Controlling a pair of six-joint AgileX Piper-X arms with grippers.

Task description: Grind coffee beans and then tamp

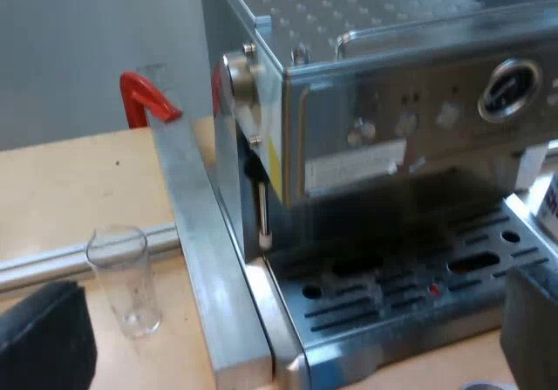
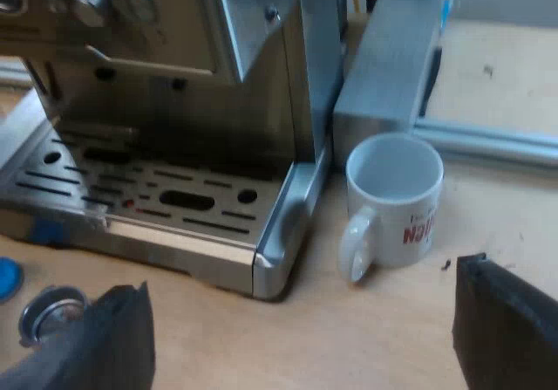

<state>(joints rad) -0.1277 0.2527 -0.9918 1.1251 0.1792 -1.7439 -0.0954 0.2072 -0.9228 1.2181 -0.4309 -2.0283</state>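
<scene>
The espresso machine (image 1: 392,128) stands close before my left gripper (image 1: 288,359), whose two black fingers are wide apart with nothing between them. A clear measuring glass (image 1: 126,281) stands upright on the wooden table beside the machine, near one left finger (image 1: 44,342). My right gripper (image 2: 305,346) is open too, low over the table at the drip tray (image 2: 157,202). The round metal basket of the holder (image 2: 51,311) lies on the table by one right finger (image 2: 113,342); its handle is hidden. A blue round thing (image 2: 7,278), perhaps the tamper, lies beside it.
A white mug (image 2: 397,198) with red lettering stands upright by the drip tray's corner. A metal beam (image 1: 205,242) runs along the machine's side, with a red clamp (image 1: 144,98) at its far end. Another metal block (image 2: 392,67) stands behind the mug.
</scene>
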